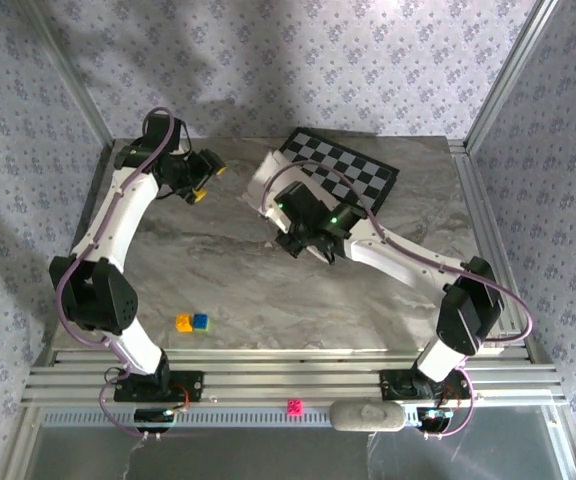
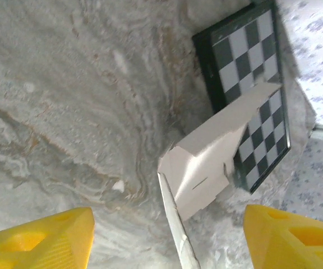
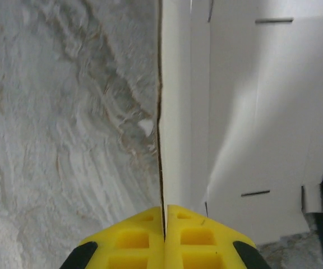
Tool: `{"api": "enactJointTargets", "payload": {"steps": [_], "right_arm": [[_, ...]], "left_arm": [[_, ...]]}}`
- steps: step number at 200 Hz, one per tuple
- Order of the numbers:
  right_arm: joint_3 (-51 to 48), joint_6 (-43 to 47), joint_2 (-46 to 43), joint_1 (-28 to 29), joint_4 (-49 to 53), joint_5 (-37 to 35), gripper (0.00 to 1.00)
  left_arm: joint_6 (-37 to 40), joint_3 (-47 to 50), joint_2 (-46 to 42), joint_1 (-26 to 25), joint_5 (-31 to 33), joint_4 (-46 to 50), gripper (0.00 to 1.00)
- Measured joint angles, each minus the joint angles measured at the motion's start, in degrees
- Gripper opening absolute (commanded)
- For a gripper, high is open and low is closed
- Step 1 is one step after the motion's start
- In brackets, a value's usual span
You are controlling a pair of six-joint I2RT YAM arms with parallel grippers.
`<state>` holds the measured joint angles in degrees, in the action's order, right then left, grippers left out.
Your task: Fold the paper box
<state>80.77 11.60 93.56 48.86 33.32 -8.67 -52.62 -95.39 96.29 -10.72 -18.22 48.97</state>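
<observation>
The paper box (image 1: 262, 180) is white creased cardboard, partly folded, held up over the back middle of the table with one end over the chessboard (image 1: 354, 174). My right gripper (image 1: 311, 246) is shut on a raised side flap of it. In the right wrist view the yellow fingers (image 3: 142, 238) pinch that flap's thin edge, and the slotted panels of the paper box (image 3: 257, 112) spread to the right. My left gripper (image 1: 209, 183) hovers to the left of the box, open. Its wrist view shows the paper box (image 2: 206, 162) ahead, with the raised flap running in between the wide-apart fingers (image 2: 44, 241).
The black-and-white chessboard (image 2: 251, 78) lies under the box's far end, near the back right wall. A yellow block (image 1: 183, 322) and a blue block (image 1: 200, 321) sit together near the table's front edge. Patterned walls close in the table on three sides.
</observation>
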Motion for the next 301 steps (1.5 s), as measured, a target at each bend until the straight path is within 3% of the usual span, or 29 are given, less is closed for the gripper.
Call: {"api": "enactJointTargets", "payload": {"steps": [62, 96, 134, 170, 232, 267, 301], "right_arm": [[-2.34, 1.22, -0.07, 0.44, 0.35, 2.71, 0.0], [-3.28, 1.42, -0.83, 0.92, 0.96, 3.56, 0.0], [-3.34, 1.42, -2.12, 0.94, 1.88, 3.56, 0.0], [-3.34, 1.4, -2.4, 0.96, 1.95, 3.58, 0.0], [-3.34, 1.4, -2.51, 0.96, 2.58, 3.78, 0.0], [-3.34, 1.38, -2.75, 0.94, 2.84, 4.02, 0.0], [-3.34, 1.33, -3.1, 0.81, 3.65, 4.24, 0.0]], "left_arm": [[4.33, 9.18, 4.9, 0.44, -6.75, 1.53, 0.78], [4.96, 8.72, 6.67, 0.09, -8.87, -0.9, 0.79], [9.01, -2.6, 13.94, -1.29, -12.46, -2.6, 0.78], [17.73, -16.0, 23.54, -3.1, -11.98, 0.13, 0.78], [25.64, -26.14, 33.18, -7.34, -9.79, 1.88, 0.73], [27.78, -27.43, 36.68, -10.1, -7.58, 2.91, 0.57], [29.77, -28.02, 37.07, -11.1, -4.92, 3.41, 0.07]]}}
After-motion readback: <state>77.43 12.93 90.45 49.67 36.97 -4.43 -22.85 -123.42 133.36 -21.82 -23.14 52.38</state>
